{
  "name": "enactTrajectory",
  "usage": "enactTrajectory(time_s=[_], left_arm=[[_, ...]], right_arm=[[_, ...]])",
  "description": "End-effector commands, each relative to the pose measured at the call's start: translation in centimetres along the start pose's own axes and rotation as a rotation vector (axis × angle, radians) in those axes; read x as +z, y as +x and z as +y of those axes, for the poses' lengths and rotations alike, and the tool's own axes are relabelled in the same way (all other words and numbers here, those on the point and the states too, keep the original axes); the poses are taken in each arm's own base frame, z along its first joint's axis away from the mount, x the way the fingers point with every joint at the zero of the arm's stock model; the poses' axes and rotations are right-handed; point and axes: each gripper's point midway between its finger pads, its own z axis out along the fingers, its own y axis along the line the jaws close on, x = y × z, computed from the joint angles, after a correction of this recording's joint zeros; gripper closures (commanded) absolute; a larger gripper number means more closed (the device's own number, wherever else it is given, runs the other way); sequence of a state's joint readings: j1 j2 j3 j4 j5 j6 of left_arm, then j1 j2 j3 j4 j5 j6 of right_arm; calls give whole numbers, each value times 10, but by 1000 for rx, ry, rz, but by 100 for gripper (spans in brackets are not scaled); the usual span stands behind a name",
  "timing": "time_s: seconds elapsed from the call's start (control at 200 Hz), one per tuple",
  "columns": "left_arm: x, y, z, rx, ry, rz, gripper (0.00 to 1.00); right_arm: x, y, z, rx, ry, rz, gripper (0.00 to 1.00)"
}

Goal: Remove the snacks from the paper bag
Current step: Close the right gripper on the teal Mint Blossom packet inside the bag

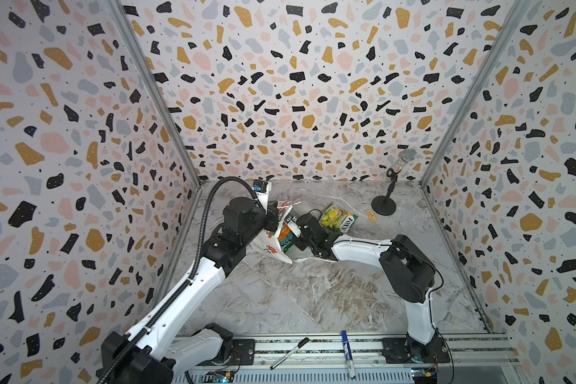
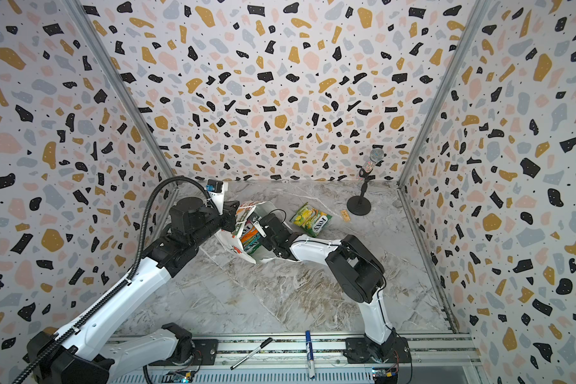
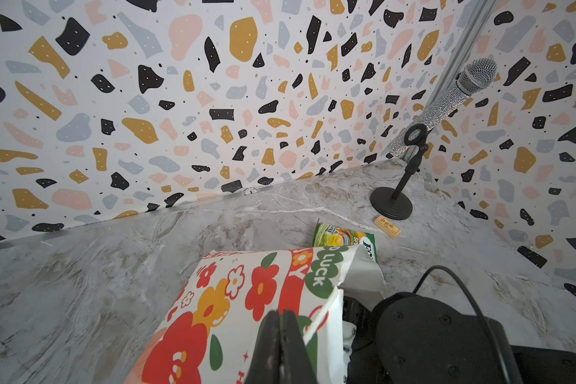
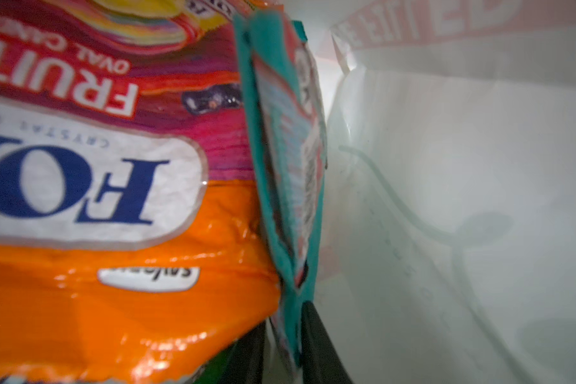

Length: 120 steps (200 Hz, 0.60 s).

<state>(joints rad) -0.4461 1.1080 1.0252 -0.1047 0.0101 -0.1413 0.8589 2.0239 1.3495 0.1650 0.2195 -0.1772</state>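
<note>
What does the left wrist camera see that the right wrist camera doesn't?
Only the left wrist view: a glittery silver microphone on a black stand, a green-yellow FOX'S packet on the marble table, a small yellow block, and the left gripper shut on the rim of the white paper gift bag.
Only the right wrist view: an orange-pink FOX'S packet and a teal packet, the right gripper flanking the teal one's edge.
Both: that bag, flowered outside from the left wrist, pale inside from the right.
</note>
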Motion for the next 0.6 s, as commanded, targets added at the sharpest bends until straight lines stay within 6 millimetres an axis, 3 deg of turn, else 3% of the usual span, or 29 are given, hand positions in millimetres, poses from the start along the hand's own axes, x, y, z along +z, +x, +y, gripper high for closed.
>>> enactTrajectory(time_s=[0.0, 0.085, 0.596], left_arm=[[-6, -13, -1, 20, 0, -44, 100], [-6, -13, 0, 21, -2, -45, 100], [-7, -13, 2, 19, -14, -48, 100]], right_arm=[[-1, -12, -4, 12, -5, -17, 89], [-7, -17, -4, 15, -15, -33, 100], [-84, -38, -11, 84, -65, -195, 100]])
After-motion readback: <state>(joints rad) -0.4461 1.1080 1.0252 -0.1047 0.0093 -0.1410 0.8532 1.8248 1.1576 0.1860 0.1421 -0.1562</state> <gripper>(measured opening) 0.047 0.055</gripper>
